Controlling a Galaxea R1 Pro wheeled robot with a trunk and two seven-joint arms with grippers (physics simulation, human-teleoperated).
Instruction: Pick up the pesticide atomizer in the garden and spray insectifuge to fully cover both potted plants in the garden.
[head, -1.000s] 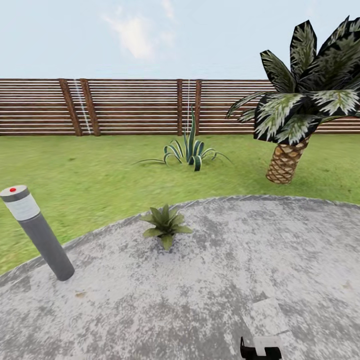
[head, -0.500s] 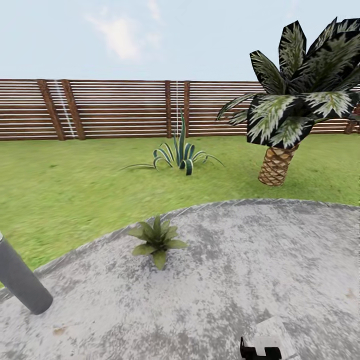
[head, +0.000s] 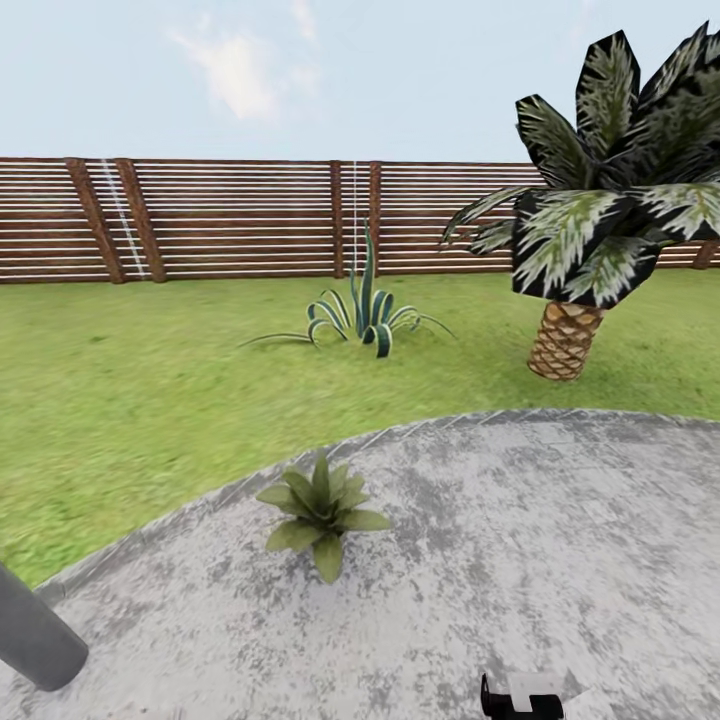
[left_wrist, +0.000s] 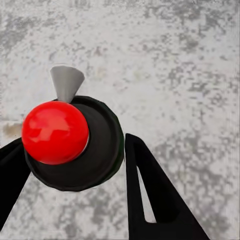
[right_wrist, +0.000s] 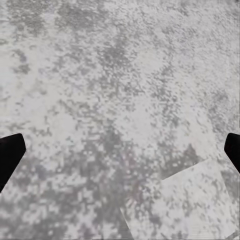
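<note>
- the left jaws (left_wrist: 75, 165) were closed on the pesticide atomizer (left_wrist: 75, 142): in the left wrist view the two black fingers (left_wrist: 150, 190) flanked its black cap, with the red button (left_wrist: 55, 132) on top and the grey nozzle (left_wrist: 66, 82) pointing toward the paving.
- in the head view a grey post stood at 8 o'clock, cut by the frame edge.
- the right jaws (right_wrist: 120, 150) stood wide open and held nothing; only their black tips were visible over the paved round (right_wrist: 120, 75).
- one potted plant (head: 322, 512) sat on the paved round (head: 520, 560), near its curved edge against the lawn (head: 150, 400), at about 7 o'clock from frame centre. the second potted plant could not be located.
- change: over the last second the whole head view shifted, so the camera had moved. the plant appeared lower and slightly larger, and the grey post slid from full view to the 8 o'clock corner.
- meaning, as a judgement: the pick-up was complete and the robot was closing on the first plant. no spray was visible, so coverage appeared not yet begun.
- background: the agave (head: 365, 315) at 12 o'clock from the plant, the palm (head: 600, 230) at 2 o'clock, the fence (head: 250, 220) behind both. none of these was a spray target.
</note>
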